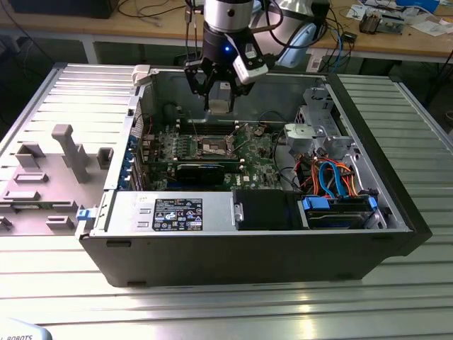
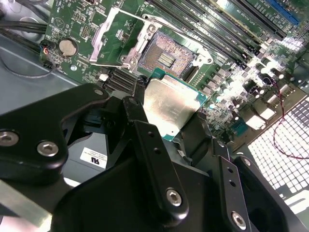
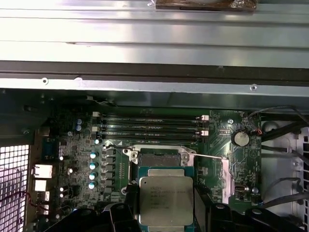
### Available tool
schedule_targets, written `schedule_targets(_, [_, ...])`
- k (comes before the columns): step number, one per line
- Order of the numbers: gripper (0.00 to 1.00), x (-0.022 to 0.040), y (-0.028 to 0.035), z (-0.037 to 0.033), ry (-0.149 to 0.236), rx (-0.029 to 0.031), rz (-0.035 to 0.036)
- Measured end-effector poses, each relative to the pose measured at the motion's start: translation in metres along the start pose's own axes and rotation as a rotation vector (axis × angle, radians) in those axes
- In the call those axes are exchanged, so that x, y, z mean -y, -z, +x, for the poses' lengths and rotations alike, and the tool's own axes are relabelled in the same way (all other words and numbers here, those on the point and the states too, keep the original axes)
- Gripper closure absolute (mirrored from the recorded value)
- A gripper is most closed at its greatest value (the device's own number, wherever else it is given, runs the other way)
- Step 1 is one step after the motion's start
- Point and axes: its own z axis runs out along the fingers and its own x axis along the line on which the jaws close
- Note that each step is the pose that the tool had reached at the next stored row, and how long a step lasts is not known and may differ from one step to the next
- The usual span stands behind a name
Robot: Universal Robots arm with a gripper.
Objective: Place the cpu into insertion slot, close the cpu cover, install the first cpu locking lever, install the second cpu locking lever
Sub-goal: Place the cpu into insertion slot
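one tool (image 1: 221,95), mine, and it was clamped on the edges of the one cpu (image 1: 221,107), carrying it in the air at the upper middle of the exterior view. in the second wrist view the black fingers (image 2: 145,140) pinched the cpu (image 2: 169,104) from two sides, its dull silver top facing the camera. the chip hung above the board, near the one insertion slot (image 2: 166,58) but not in it. the slot lay bare, its dark pin field showing, also in the first wrist view (image 3: 158,158). the one cpu cover (image 2: 100,41) was swung open, its square window just beside the slot.

on the one green motherboard (image 1: 248,152) i counted one coin battery (image 3: 240,138) and a column of four blue-topped capacitors (image 3: 91,166). the board sat in one open computer case (image 1: 248,262), with one labelled power supply (image 1: 177,212) along its near wall and a bundle of orange and blue cables (image 1: 333,177) toward the exterior view's right.

the case stood on a ribbed metal table (image 1: 226,304). one grey fixture plate (image 1: 64,149) lay at the exterior view's left. behind, along the top of the frame, ran a wooden table (image 1: 396,39) strewn with cables.
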Motion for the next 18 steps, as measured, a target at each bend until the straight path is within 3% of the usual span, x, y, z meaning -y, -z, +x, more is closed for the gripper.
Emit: schedule_targets(18, [0.45, 0.0009, -0.0125, 0.0001, 0.0, 0.0, 0.0])
